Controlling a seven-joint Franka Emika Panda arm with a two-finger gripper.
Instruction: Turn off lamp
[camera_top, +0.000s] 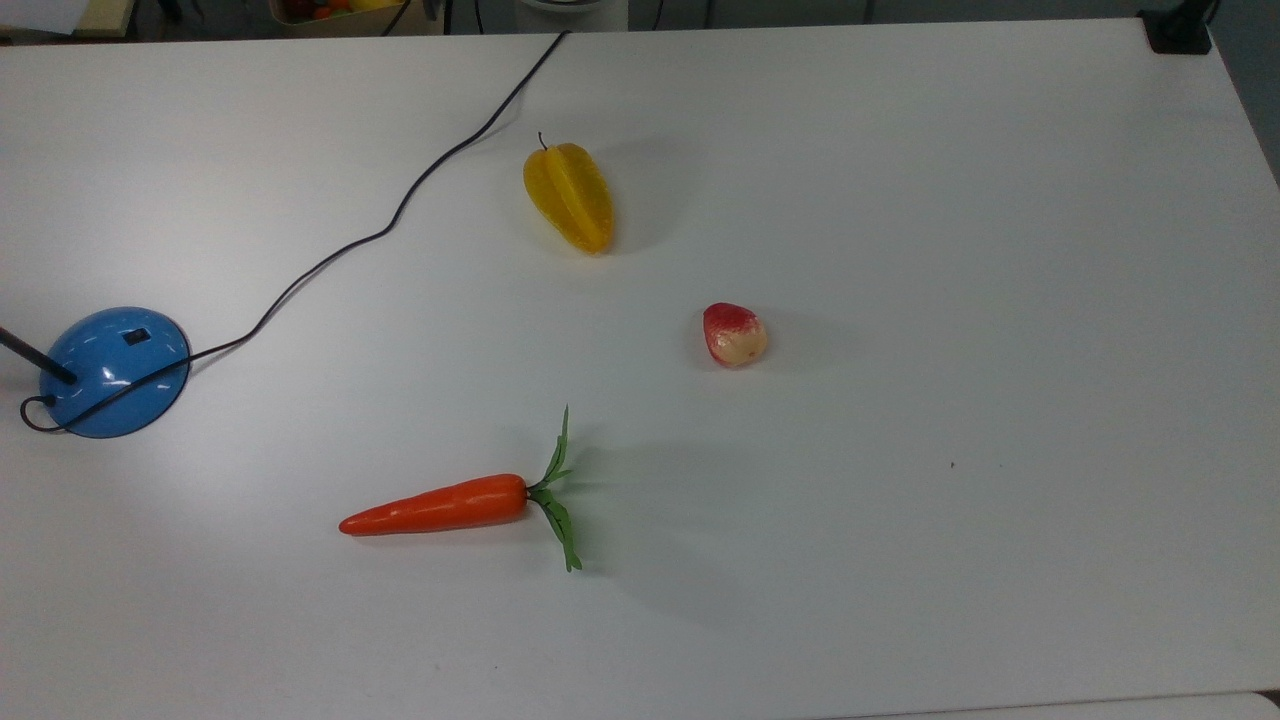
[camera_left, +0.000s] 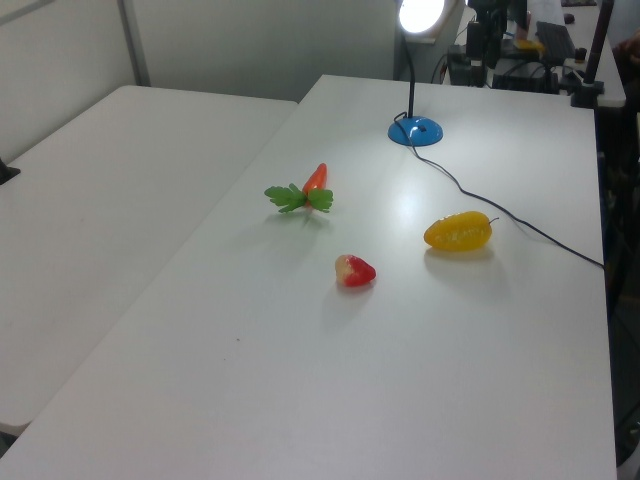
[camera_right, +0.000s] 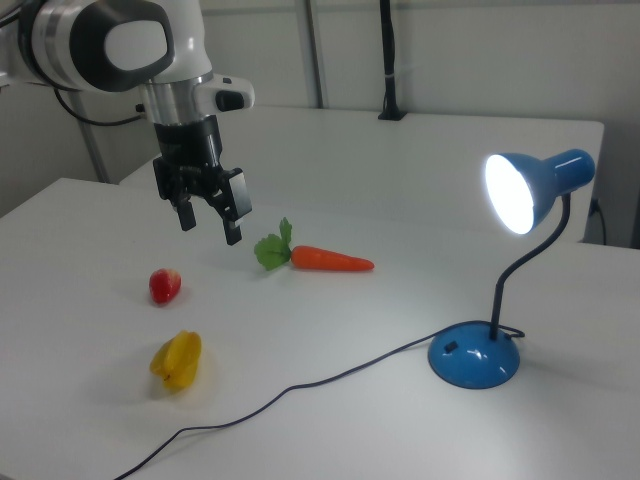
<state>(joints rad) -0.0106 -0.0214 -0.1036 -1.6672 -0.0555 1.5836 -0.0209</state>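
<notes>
The lamp has a glossy blue dome base (camera_top: 114, 370) with a small black switch (camera_top: 136, 336) on top, at the top view's left edge. In the right view the lamp base (camera_right: 474, 355) stands at the right, its black stem bends up to a blue shade (camera_right: 535, 187) and the bulb is lit. The left view has the lit lamp (camera_left: 414, 130) at the far end of the table. My gripper (camera_right: 209, 221) hangs open above the table at the right view's left, far from the lamp, with nothing between its fingers.
A black power cord (camera_top: 400, 208) runs from the base across the white table (camera_top: 950, 250) to its far edge. An orange carrot (camera_top: 440, 505), a yellow starfruit (camera_top: 568, 196) and a red-and-cream strawberry (camera_top: 733, 334) lie on the table.
</notes>
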